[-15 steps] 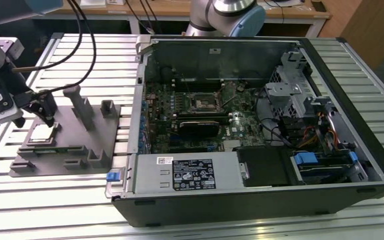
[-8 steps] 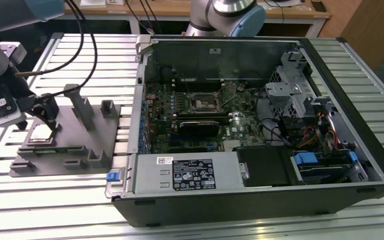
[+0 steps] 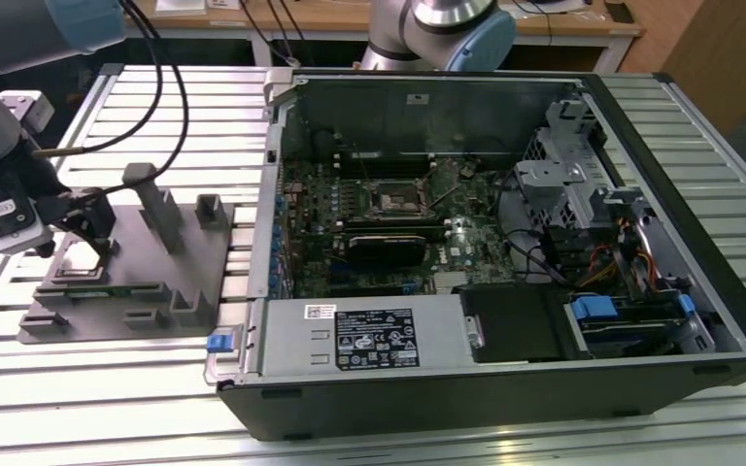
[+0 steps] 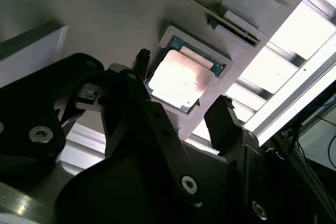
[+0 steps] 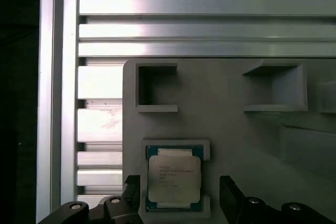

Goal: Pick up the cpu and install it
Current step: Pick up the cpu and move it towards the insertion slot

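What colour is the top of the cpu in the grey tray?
Shiny silver on top, with a bluish-green border; the first wrist view shows the cpu best.

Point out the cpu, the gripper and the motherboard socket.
cpu (image 5: 174, 177), first wrist view, middle of its silver top.
gripper (image 5: 179, 181), first wrist view, midway between its fingertips.
motherboard socket (image 3: 396, 200), exterior view, centre inside its metal frame.

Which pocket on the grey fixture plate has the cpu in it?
The pocket nearest the gripper: the cpu lies flat in it, between the open fingers. The two square pockets farther off are empty.
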Action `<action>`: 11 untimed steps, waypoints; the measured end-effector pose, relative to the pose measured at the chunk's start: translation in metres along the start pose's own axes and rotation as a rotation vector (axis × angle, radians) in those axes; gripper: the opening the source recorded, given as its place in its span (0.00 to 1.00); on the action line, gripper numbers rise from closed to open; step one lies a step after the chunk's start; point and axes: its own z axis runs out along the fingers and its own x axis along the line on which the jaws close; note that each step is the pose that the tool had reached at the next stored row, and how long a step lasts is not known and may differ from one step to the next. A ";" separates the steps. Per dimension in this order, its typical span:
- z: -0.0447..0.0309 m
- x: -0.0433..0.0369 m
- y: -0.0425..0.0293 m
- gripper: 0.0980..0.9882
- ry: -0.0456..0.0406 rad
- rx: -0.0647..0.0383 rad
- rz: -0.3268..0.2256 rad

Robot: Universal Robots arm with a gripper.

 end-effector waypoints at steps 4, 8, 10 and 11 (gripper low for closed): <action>0.0033 0.0005 0.0000 0.68 0.0002 0.000 0.000; 0.0069 0.0011 -0.0001 0.68 -0.0002 0.000 0.000; 0.0083 0.0012 0.0002 0.68 0.0000 0.000 0.000; 0.0087 0.0013 0.0006 0.68 0.0001 0.000 0.000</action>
